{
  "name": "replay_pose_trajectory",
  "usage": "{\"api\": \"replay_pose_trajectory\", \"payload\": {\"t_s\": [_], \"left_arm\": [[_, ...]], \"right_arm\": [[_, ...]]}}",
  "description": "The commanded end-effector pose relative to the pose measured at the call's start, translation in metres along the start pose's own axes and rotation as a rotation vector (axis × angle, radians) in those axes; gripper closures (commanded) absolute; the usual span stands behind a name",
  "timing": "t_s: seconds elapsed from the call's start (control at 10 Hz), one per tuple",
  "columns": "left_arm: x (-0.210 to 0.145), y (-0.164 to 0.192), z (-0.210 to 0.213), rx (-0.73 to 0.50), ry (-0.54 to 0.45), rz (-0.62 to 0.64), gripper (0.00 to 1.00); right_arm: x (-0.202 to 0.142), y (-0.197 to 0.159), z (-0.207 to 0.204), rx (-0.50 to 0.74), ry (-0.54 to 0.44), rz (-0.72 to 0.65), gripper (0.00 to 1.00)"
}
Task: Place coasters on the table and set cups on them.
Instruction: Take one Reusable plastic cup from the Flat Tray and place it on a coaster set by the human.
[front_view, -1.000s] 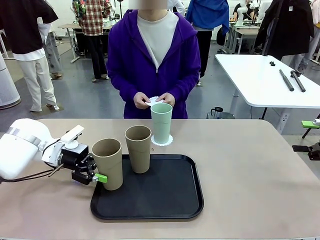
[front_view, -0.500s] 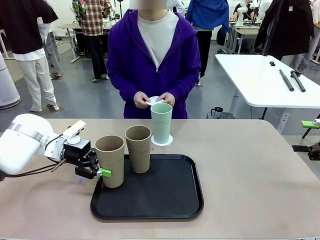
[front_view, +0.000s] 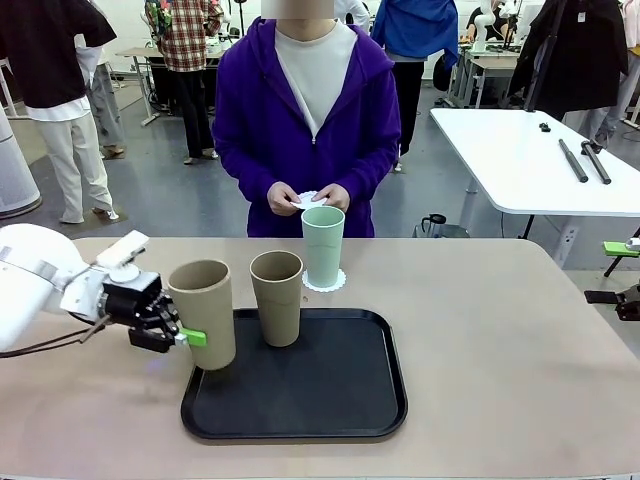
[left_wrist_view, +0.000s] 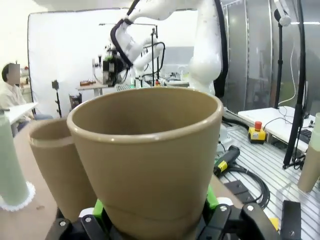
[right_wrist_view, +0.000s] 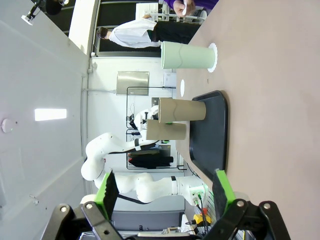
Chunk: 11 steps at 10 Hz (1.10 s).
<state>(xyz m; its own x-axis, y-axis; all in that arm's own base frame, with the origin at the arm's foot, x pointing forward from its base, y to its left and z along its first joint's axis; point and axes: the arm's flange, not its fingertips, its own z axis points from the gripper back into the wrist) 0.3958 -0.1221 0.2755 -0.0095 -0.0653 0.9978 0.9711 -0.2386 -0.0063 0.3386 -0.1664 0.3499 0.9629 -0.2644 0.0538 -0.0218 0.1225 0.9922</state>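
Wondering how you'd finish this carry. Left tool (front_view: 190, 338) is clamped low on the wall of a beige cup (front_view: 202, 315), which looks raised just clear of the black tray (front_view: 300, 420) at its left rim. The other beige cup (front_view: 277, 298) stands on the tray. The mint cup (front_view: 323, 245) already sits on its coaster (front_view: 323, 281) on the surface (front_view: 500, 330) just past the tray. (OP)

Honestly, no rush. The spare coasters (front_view: 304, 200) are in the person's hands (front_view: 336, 197), but there's a free coaster laid out already. That cup is tall and gripped low, so I'd keep it dead upright. Hold it over the free coaster left of the tray, then lower it centred so the lacy edge shows all round. Let go only once the base sits flat. Right tool (right_wrist_view: 165, 200) has its jaws wide apart with nothing in them, fine where it is. (reply)
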Motion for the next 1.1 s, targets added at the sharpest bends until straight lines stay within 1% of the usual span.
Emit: {"api": "replay_pose_trajectory", "payload": {"t_s": [0.0,0.1,0.2,0.4,0.5,0.6,0.8,0.9,1.0], "left_arm": [[0.087,-0.024,-0.001,0.052,0.002,-0.092,0.19],[0.119,-0.028,-0.005,0.061,0.019,-0.117,0.19],[0.140,-0.033,-0.008,0.082,0.036,-0.129,0.19],[0.167,-0.030,-0.012,0.115,0.067,-0.127,0.19],[0.165,-0.030,-0.012,0.132,0.099,-0.110,0.19],[0.170,-0.032,-0.005,0.068,0.049,-0.154,0.19],[0.170,-0.032,-0.005,0.068,0.049,-0.154,0.19],[0.173,-0.031,-0.007,0.083,0.075,-0.143,0.15],[0.158,-0.014,0.015,0.095,0.061,-0.126,0.15]], "right_arm": [[-0.003,0.001,0.001,0.000,0.011,0.007,0.00],[-0.003,0.001,0.001,0.000,0.011,0.007,0.00],[-0.003,0.001,0.001,0.000,0.011,0.007,0.00],[-0.003,0.001,0.001,0.000,0.011,0.007,0.00],[-0.003,0.001,0.001,0.000,0.011,0.007,0.00],[-0.003,0.001,0.001,0.000,0.011,0.007,0.00],[-0.003,0.001,0.001,0.000,0.011,0.007,0.00],[-0.003,0.001,0.001,0.000,0.011,0.007,0.00],[-0.003,0.001,0.001,0.000,0.011,0.007,0.00]]}}
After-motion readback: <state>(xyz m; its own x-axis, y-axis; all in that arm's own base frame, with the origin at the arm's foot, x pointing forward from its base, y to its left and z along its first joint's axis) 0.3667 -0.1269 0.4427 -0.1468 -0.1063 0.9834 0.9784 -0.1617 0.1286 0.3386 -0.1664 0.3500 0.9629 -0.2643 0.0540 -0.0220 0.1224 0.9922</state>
